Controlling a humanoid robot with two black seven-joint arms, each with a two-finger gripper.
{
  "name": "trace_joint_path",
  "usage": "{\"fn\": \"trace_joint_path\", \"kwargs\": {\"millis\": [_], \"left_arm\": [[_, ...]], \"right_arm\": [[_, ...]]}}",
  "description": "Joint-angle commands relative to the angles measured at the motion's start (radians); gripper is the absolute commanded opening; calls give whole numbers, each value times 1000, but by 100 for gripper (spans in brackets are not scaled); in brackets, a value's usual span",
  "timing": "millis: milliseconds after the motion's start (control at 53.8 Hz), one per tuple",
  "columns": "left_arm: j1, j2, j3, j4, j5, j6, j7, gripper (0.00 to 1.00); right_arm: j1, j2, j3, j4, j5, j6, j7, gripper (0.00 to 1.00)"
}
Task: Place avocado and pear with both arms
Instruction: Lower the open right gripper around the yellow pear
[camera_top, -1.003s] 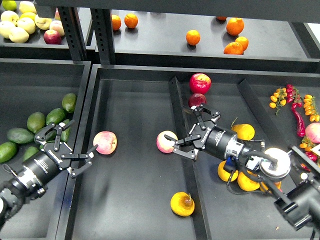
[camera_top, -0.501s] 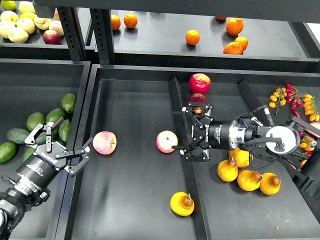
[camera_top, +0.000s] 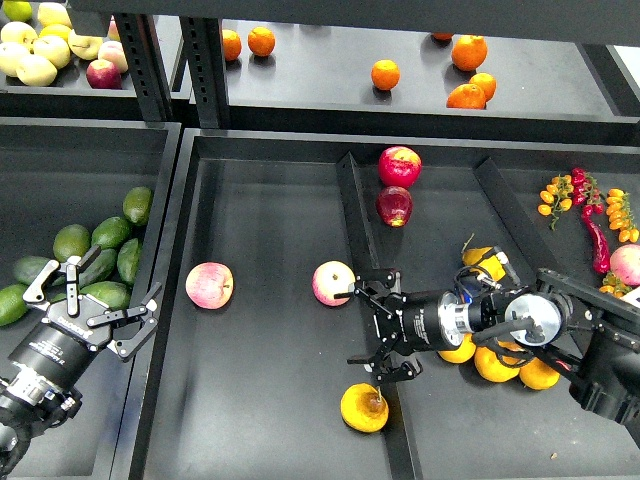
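Reaching was the step in hand: right gripper (camera_top: 377, 333), open, was still moving toward the pear (camera_top: 364, 408); left gripper (camera_top: 92, 308), open, hung over the avocado (camera_top: 107, 295). Both needed lowering, then closing.

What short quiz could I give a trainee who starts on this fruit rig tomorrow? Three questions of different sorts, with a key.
1. True or false: the right gripper holds a pear.
2. Which fruit is the right gripper moving toward? A) the bruised pear B) the red apple C) an orange
3. Fill in: the left gripper hangs open over the pile of green ____.

Key: 1 false, it is open and empty. 2 A. 3 avocados.
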Motion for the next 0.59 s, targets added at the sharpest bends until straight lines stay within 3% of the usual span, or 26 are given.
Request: {"fn": "trace_joint_path", "kwargs": {"millis": [0,576], "left_arm": [[7,0,1,1,-11,0,0,99],[47,0,19,-1,-11,0,0,99]], "right_arm": [[4,12,-43,-19,-28,-2,0,99],[-7,41,-141,-49,-97,-11,0,93]]}}
